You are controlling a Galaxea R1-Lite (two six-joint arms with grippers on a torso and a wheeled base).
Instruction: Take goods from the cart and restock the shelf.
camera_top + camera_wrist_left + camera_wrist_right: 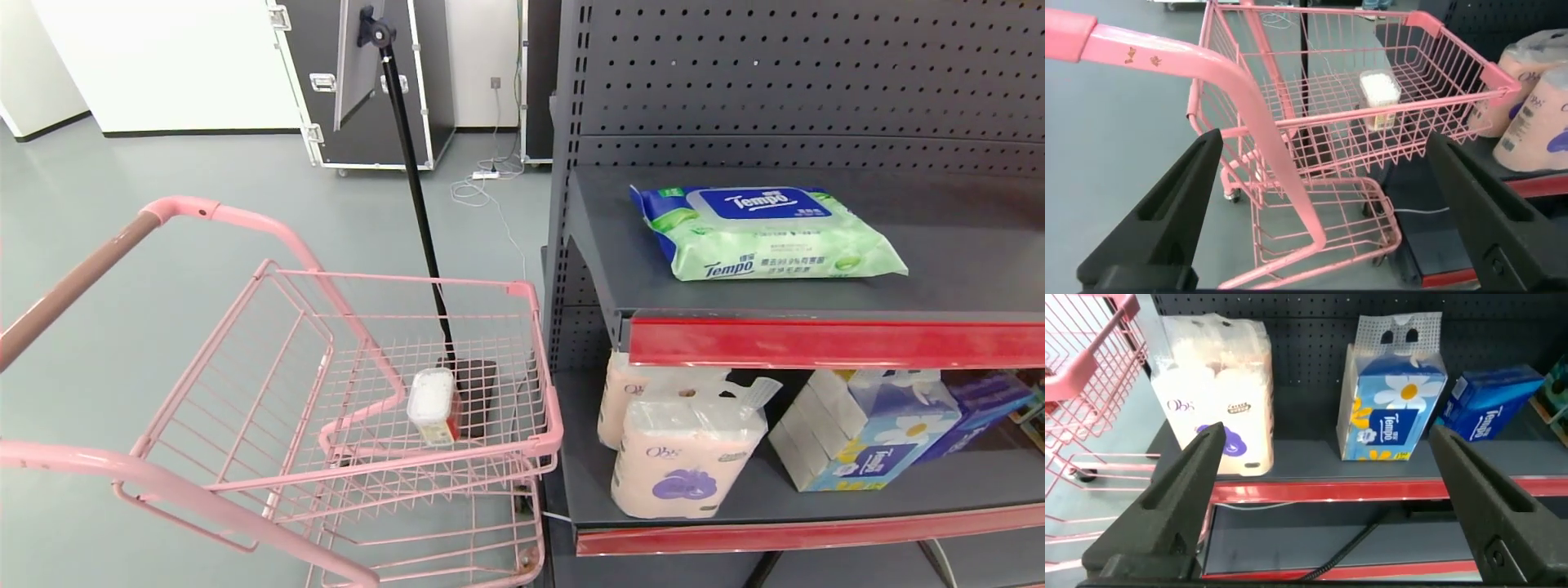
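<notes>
One small clear plastic box [433,404] with white stuff inside and a yellow and red label sits in the pink wire cart [522,287]. It stands upright on the cart's wire floor, near the front wall and on the side closer to the shelf.

Just beside the cart, on the robot's right, stands the dark grey metal shelf [816,82] with holes in its back wall and red strips [816,343] along its front edges. On the upper board [963,237] lies a flat green and blue soft pack of wipes [763,233]. On the lower board [588,474], at the end near the cart, stand two peach-coloured packs of paper rolls [686,461], one in front of the other and touching. A little apart from them is a blue and white pack of tissues with a daisy on it [873,433]. Just beside that lie dark blue tissue packs [980,404].

The left gripper [1323,137] hangs on the handle side of the cart and looks over the pink handle bar [1167,57] toward the box. Its black fingers [1167,212] are wide apart and grip nothing. The right gripper [1324,431] hangs in front of the lower board and faces the paper rolls and the daisy pack. Its black fingers [1167,506] are wide apart too and grip nothing.

A thin black pole [416,196] stands on the far side of the cart.
</notes>
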